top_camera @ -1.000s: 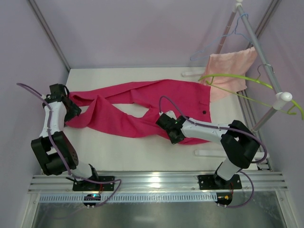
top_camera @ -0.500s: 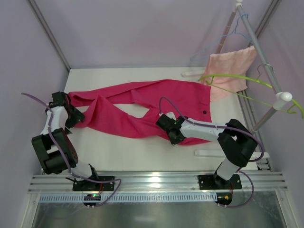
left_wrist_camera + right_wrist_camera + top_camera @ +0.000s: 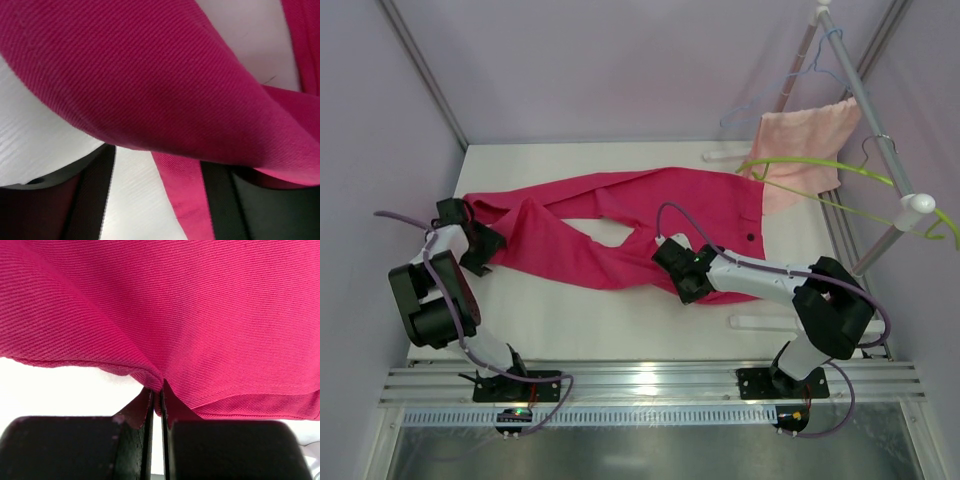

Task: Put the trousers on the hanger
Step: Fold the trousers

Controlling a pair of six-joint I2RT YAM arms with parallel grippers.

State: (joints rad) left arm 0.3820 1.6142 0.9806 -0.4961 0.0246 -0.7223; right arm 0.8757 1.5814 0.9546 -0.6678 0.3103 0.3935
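A robot lab: white table (image 3: 582, 322), plain walls (image 3: 620, 70), aluminium rail (image 3: 650, 381).

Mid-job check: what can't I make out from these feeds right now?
Top view: the fingertips of the right gripper, hidden under its own wrist.
Top view: how the hanger hooks onto the rack pole; it is too thin, and the pole crosses it.
Left wrist view: whether the open left gripper touches the trousers; close-up blur, and the bottom edge cuts it off.
Both wrist views: no hanger; cloth fills them.
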